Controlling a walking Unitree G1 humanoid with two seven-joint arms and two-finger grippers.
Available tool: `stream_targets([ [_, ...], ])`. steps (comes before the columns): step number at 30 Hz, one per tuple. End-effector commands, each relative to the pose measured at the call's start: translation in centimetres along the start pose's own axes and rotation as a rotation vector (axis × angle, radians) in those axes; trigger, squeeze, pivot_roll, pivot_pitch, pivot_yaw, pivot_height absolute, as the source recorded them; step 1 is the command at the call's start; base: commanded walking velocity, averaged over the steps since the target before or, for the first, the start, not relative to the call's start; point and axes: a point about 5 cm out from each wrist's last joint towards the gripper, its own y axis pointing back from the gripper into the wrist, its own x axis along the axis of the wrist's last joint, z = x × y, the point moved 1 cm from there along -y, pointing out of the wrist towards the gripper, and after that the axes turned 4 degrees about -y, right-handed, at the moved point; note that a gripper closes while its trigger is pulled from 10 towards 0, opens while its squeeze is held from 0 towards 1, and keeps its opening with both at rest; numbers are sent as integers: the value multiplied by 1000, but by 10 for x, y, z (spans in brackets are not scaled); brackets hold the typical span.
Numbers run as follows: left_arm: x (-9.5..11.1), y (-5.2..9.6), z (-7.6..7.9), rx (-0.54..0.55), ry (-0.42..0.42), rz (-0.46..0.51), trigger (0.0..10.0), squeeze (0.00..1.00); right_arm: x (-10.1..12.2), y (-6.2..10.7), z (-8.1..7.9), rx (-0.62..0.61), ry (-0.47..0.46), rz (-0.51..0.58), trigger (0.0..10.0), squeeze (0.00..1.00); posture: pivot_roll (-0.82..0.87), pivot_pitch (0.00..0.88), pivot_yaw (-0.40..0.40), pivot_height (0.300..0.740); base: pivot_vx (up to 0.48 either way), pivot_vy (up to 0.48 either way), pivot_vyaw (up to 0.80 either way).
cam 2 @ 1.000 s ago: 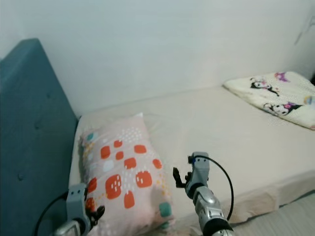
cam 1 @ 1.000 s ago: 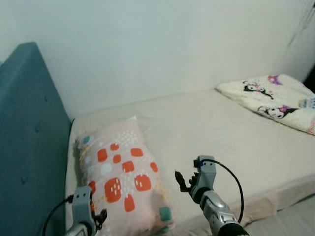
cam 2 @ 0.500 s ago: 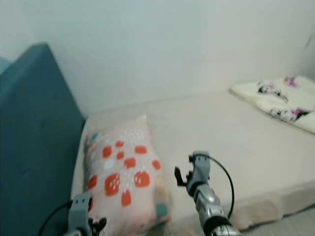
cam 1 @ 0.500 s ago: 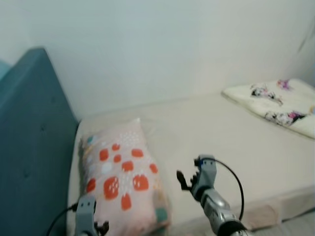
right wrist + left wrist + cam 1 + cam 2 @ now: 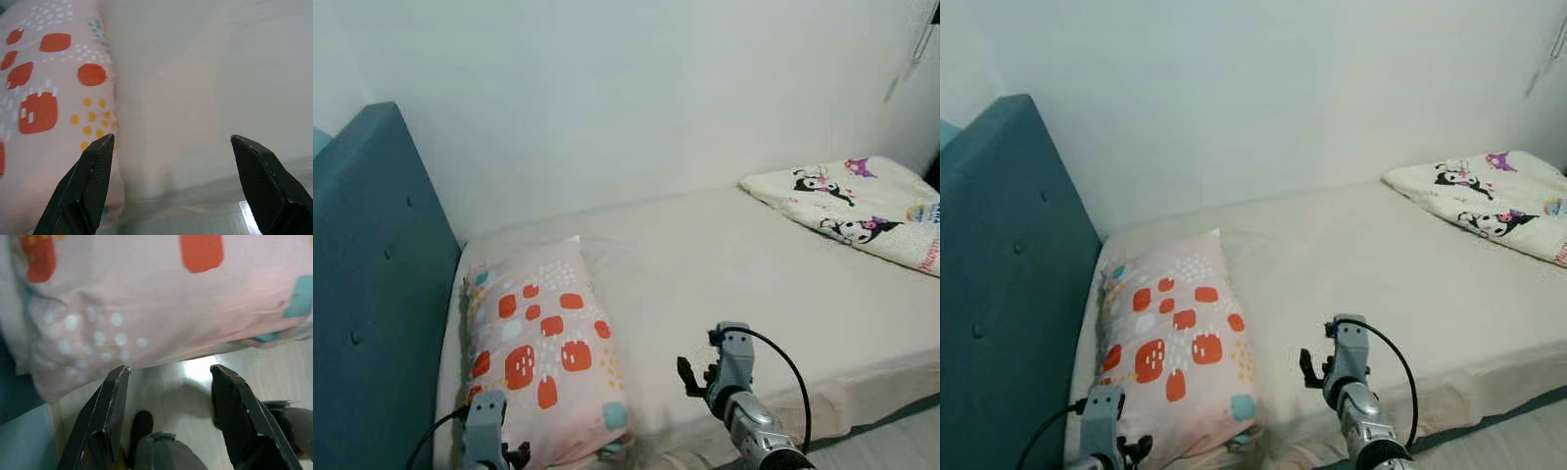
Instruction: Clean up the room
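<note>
Both claws released, nothing in them. Right claw (image 5: 173, 183) hangs w/ fingers spread wide above the bed's near edge, just beside the pillow's (image 5: 536, 343) lower corner, not touching it. Left claw (image 5: 168, 413) also spread, low at the near end of the pillow, over the pale floor (image 5: 195, 396) next to the bed; pillow's edge overhangs just past its fingertips (image 5: 119, 377), no contact that I can make out. Pillow is pink w/ orange blocks, white dots and teal patches, lying flat at the head end of the bed (image 5: 744, 284), alongside the teal padded headboard (image 5: 372, 294). Cream blanket w/ cartoon prints (image 5: 857, 211) sits folded at the far corner of the bed, by the white wall (image 5: 626, 88), well apart from pillow and both claws.
</note>
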Motion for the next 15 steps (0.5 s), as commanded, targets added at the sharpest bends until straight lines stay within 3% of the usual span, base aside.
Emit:
stream_targets([
  [1, -2, 1, -2, 1, -5, -7, 10000, 0, -5, 0, -4, 3, -10, -15, 10000, 0, -7, 0, 10, 729, 0, 0, 0],
  [3, -4, 1, -2, -3, 3, -10, 10000, 0, -7, 1, -4, 3, -12, -18, 10000, 0, -6, 0, 11, 729, 0, 0, 0],
  [7, -6, 2, -1, -24, 16, -20, 10000, 0, -8, 1, -5, 3, -12, -18, 10000, 0, -7, 0, 11, 729, 0, -349, 0],
  [13, -11, 3, -2, -23, -12, -37, 10000, 0, -10, 1, -4, 0, -16, -25, 10000, 0, -7, 0, 10, 729, 0, 0, 0],
  [15, -13, 3, -2, -16, -15, -44, 10000, 0, -13, 2, -3, -6, -14, -39, 10000, 0, -7, 0, 10, 729, 0, -480, 0],
])
